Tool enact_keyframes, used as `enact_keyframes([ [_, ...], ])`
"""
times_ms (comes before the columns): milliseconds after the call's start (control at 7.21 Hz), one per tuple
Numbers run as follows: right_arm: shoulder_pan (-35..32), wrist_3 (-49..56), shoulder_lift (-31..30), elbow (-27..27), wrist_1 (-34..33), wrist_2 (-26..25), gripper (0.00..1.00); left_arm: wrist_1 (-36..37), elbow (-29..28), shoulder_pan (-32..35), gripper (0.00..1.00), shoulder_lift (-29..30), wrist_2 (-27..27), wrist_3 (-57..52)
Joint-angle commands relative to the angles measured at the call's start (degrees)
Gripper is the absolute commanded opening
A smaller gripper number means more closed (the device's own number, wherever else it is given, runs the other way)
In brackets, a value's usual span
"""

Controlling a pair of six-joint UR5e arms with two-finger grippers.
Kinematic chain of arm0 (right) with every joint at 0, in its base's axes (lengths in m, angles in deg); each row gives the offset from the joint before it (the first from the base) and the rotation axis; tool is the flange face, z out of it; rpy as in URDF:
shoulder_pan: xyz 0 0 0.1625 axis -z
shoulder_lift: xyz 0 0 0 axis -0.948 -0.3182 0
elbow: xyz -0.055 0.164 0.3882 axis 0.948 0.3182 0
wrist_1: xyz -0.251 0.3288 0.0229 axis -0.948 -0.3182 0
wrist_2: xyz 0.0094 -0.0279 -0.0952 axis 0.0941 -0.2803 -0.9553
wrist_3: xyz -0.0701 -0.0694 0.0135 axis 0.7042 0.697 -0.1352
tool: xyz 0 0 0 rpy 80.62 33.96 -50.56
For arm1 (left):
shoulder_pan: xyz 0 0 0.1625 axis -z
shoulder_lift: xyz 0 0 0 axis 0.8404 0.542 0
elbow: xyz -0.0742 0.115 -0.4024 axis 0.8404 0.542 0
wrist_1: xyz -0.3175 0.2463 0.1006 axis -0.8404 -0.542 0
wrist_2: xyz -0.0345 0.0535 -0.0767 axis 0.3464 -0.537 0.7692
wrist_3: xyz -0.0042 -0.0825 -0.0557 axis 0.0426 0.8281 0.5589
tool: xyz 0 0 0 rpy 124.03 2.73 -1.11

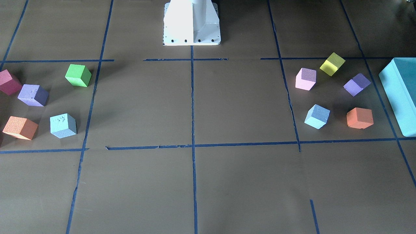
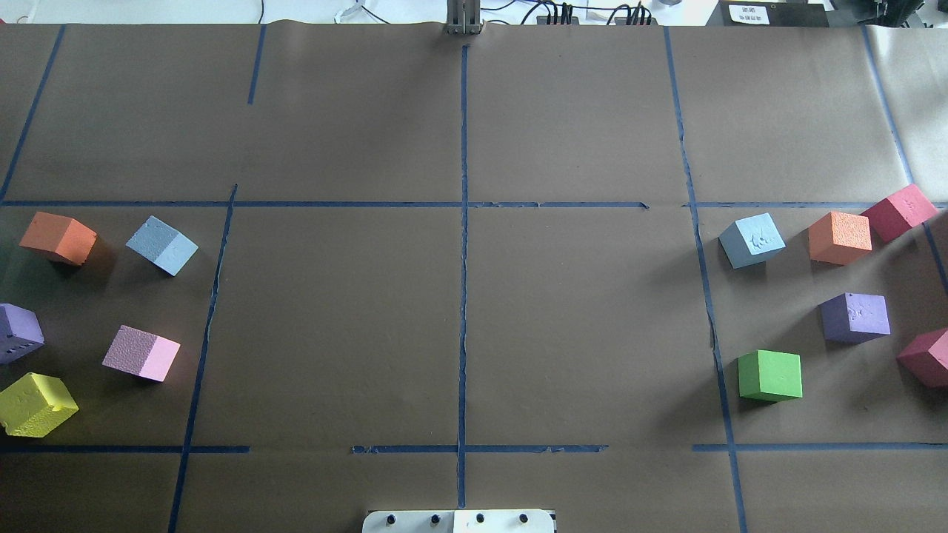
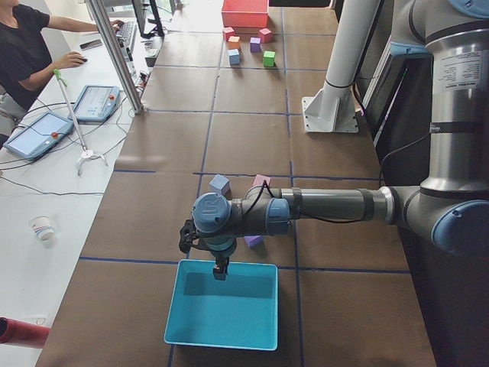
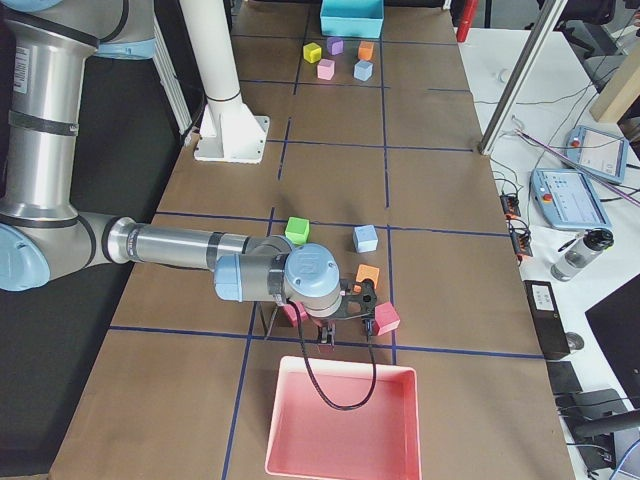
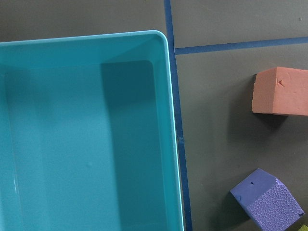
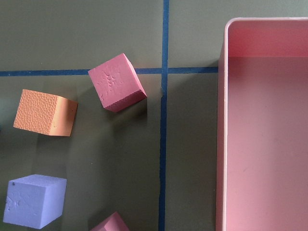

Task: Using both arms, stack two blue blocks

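Exterior left, left tool (image 3: 220, 273) above teal box (image 3: 244, 315), spread cannot be told

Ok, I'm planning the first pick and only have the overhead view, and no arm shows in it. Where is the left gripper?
Observer: The left gripper hangs over the teal box, close to its far rim as the left side view shows it.
Operator: And the right one?
Observer: The right gripper hangs right at the far rim of a pink tray, as seen in the right side view.
Operator: Is anything in the teal box?
Observer: No, the left side view shows its floor bare.
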Motion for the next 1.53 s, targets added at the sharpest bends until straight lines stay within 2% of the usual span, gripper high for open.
enact_keyframes([
  [0,0.0,0.2,0.0,0.0,0.1,-0.4,1.0,0.0,0.0,0.0,1.0,0.0,0.0,0.0],
  [1249,0.0,0.1,0.3,-0.2,0.3,-0.3,1.0,-0.4,1.0,-0.1,1.0,0.3,0.1,-0.1],
  [1387,0.2,0.0,0.4,-0.4,2.2,-0.3,1.0,-1.8,1.0,-0.2,1.0,0.3,0.3,0.0],
])
